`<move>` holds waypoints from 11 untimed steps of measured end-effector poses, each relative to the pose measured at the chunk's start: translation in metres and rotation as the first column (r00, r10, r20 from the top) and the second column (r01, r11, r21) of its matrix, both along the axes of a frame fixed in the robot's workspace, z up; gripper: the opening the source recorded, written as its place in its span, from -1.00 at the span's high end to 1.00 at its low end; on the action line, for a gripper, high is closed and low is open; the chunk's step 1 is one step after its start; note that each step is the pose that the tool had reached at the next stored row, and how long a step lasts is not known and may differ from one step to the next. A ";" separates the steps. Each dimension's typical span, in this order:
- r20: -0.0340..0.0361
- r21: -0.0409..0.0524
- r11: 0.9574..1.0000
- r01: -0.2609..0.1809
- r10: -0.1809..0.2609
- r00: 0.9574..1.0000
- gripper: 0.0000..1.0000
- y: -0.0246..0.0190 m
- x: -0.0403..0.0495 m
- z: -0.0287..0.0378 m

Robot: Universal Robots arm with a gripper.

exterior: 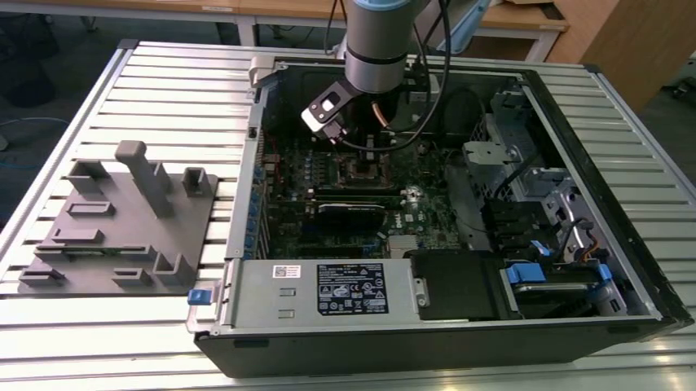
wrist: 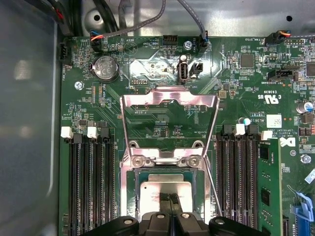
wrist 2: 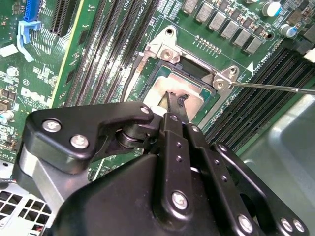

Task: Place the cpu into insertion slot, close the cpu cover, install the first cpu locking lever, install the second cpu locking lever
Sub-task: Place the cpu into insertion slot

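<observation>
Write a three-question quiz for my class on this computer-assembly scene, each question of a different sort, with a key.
1. True or false: the chip already lies in the socket.
2. The metal cover is: A) shut over the chip, B) swung open, C) lying outside the case.
3. Fill in: the gripper is nearest to the ____.
Key: 1 true; 2 B; 3 chip.

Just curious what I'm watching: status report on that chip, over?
Robot's gripper shut, tips down at the chip. Chip lying in its socket. Hinged cover standing open, nothing seen blocking it.
</observation>
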State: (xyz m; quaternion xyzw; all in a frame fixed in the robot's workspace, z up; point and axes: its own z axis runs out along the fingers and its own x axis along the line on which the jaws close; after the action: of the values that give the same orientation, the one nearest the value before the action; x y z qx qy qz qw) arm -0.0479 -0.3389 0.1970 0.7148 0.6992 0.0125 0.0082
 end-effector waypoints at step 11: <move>0.001 0.001 1.000 0.000 0.000 1.000 0.80 0.0003 0.0002 0.0155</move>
State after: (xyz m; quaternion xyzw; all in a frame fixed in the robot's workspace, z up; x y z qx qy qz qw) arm -0.0477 -0.3385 0.2125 0.7148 0.6991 0.0131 0.0080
